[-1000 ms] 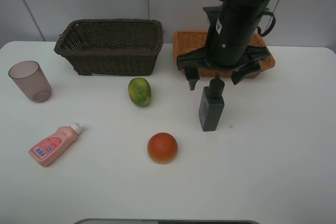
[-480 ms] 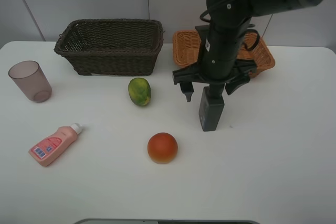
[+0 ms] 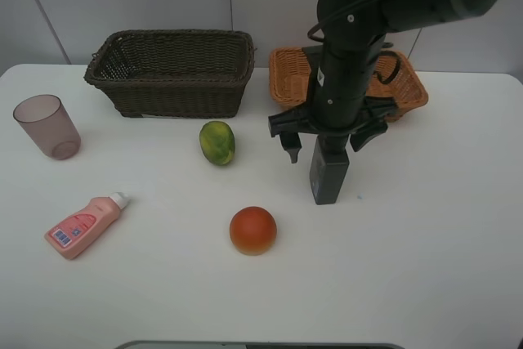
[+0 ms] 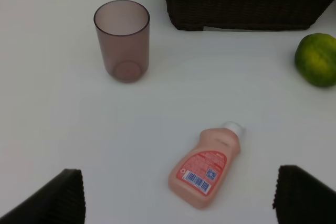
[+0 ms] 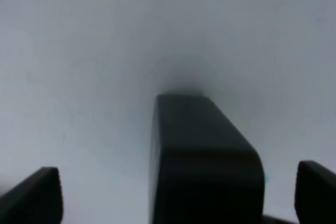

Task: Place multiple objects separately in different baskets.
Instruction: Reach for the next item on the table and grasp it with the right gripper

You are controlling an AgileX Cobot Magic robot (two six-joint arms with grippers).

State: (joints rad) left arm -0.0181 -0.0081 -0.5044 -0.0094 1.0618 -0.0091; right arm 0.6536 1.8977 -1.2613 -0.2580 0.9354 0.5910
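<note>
Overhead, the right hand [image 3: 327, 143] hangs wide open on its black arm, one finger on either side of the upright dark grey rectangular pump bottle [image 3: 329, 171], whose top is hidden under the arm. Just behind the hand sits the shallow light orange-tan wicker basket [image 3: 286, 63], partly covered by the arm. Off to the hand's left side lie the green-yellow oval fruit [image 3: 216, 142] and, nearer the front of the white desk [image 3: 425, 267], the red-orange round fruit [image 3: 252, 230]. The deep dark brown wicker basket [image 3: 172, 71] stands beyond the oval fruit. Well apart from the hand, at the far left, are the translucent mauve cup [image 3: 47, 127] and the pink white-capped bottle [image 3: 82, 226], lying flat.

From the left wrist, the left hand [image 4: 177, 203] is spread wide and holds nothing. The pink bottle [image 4: 206, 171] lies between its fingers, just ahead; the cup [image 4: 122, 40], brown basket [image 4: 241, 3] and oval fruit [image 4: 316, 59] sit farther out.

From the right wrist, the grey bottle [image 5: 202, 161] fills the gap between the open fingers [image 5: 37, 195], clear of both.
</note>
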